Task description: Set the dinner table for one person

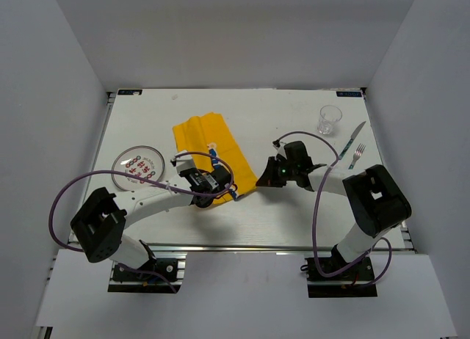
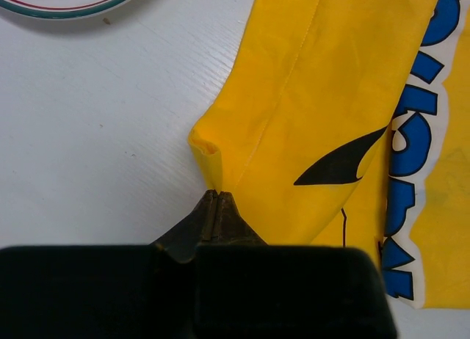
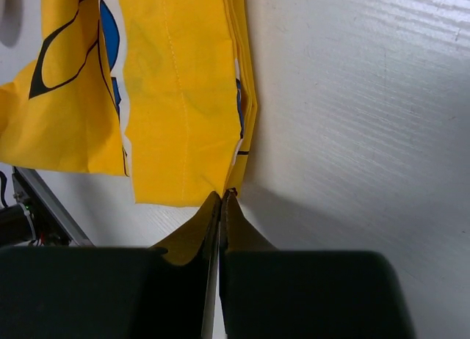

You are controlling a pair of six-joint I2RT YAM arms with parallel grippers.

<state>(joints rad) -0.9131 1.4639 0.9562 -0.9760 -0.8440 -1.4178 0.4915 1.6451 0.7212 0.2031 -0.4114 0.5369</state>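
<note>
From the top external view, the yellow cloth [image 1: 213, 150] lies near the middle of the counter [image 1: 294, 214]. Its long axis runs on a slant from far-left to near-right. Your left end effector [image 1: 188, 167] sits at the cloth's left edge and your right end effector [image 1: 261, 179] at its near-right corner, so the cloth stretches between the two arms. The plate [image 1: 138, 165] rests just left of the cloth. The glass [image 1: 330, 119], knife [image 1: 353, 139] and fork [image 1: 357, 155] wait well apart at the far right.

In the left wrist view, your left end effector [image 2: 214, 205] is clenched, its tips meeting on a small puckered fold at the edge of the cloth [image 2: 316, 97]. The rest of the fabric spreads ahead and to the right. The rim of the plate [image 2: 66, 5] shows up-left, and bare counter [image 2: 88, 133] lies between.

In the right wrist view, your right end effector [image 3: 222, 207] is also pinched shut, gripping the layered corner of the cloth [image 3: 183, 97]. The fabric runs straight ahead and to the left, with open counter [image 3: 352, 119] on the right.

Judging from this, the cloth is still folded, so the next pull probably needs both arms drawing apart along that slanted axis.
</note>
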